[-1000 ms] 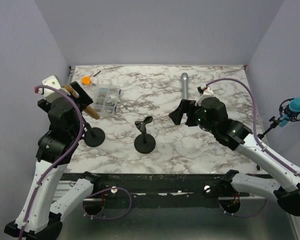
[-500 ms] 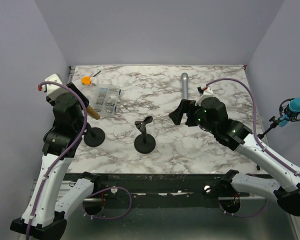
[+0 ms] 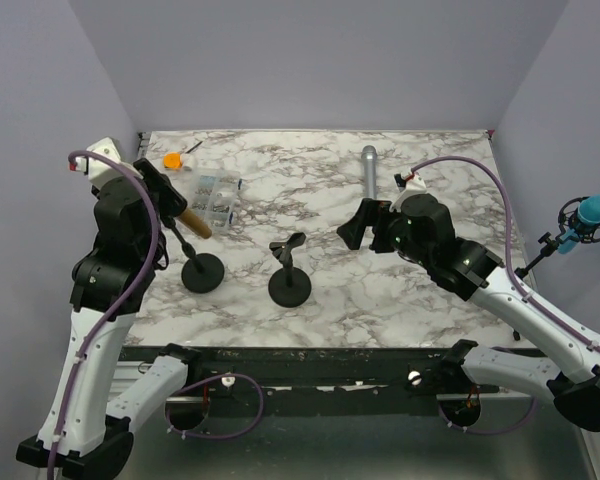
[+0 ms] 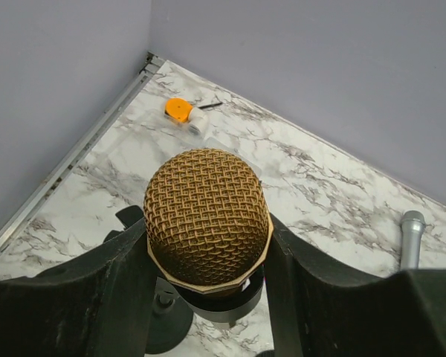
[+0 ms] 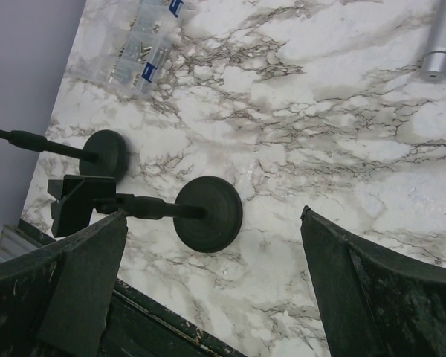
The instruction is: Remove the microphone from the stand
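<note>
The microphone point(image 4: 208, 216) is held tight in the left claw point(image 3: 170, 200), with its stand point(image 3: 202, 272) just below. The right claw point(image 5: 214, 216) is wide and holds nothing.

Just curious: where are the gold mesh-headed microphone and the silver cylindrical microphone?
gold mesh-headed microphone point(image 4: 208, 216), left wrist view, on its mesh head.
silver cylindrical microphone point(image 3: 369, 172), top external view, middle of body.
</note>
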Controlling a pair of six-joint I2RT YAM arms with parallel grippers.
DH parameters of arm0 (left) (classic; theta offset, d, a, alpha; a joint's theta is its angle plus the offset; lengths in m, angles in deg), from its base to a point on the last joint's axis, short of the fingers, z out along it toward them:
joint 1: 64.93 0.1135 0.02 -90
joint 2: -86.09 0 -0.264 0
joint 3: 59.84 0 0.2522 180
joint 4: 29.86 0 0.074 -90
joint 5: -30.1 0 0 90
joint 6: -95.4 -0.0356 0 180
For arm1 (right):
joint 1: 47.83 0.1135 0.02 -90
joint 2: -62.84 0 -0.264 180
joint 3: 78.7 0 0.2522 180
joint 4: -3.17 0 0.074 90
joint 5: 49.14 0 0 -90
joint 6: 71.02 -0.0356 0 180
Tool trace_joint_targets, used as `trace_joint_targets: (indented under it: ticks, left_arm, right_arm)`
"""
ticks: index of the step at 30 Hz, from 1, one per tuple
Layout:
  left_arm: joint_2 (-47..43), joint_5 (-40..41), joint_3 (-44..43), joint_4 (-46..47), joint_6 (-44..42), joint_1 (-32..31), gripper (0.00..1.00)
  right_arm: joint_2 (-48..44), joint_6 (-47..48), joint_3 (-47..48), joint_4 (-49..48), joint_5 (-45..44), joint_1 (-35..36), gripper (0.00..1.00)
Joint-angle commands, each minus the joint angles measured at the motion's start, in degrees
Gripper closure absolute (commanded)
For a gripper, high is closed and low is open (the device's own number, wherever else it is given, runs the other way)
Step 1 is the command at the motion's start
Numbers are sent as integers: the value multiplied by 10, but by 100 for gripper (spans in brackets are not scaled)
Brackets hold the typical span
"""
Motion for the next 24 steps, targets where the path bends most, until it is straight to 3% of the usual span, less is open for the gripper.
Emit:
trace_joint_targets:
  ticks: [1, 10, 15, 22, 24]
  left_arm:
    - [14, -12, -56, -6, 51, -21, 100]
    - [68, 105, -84, -2, 90, -163, 100]
    - [95, 154, -75, 31, 83, -198, 100]
    - [103, 156, -51, 44, 118, -211, 100]
    - [98, 144, -44, 46, 127, -211, 85]
  right_arm:
    - [2, -4, -5, 8, 0, 4, 0]
    - [-1, -10, -6, 11, 7, 4, 0]
    - [-8, -13, -8, 16, 8, 4, 0]
    - [-15, -12, -12, 21, 6, 4, 0]
    - [-13, -6, -10, 21, 9, 4, 0]
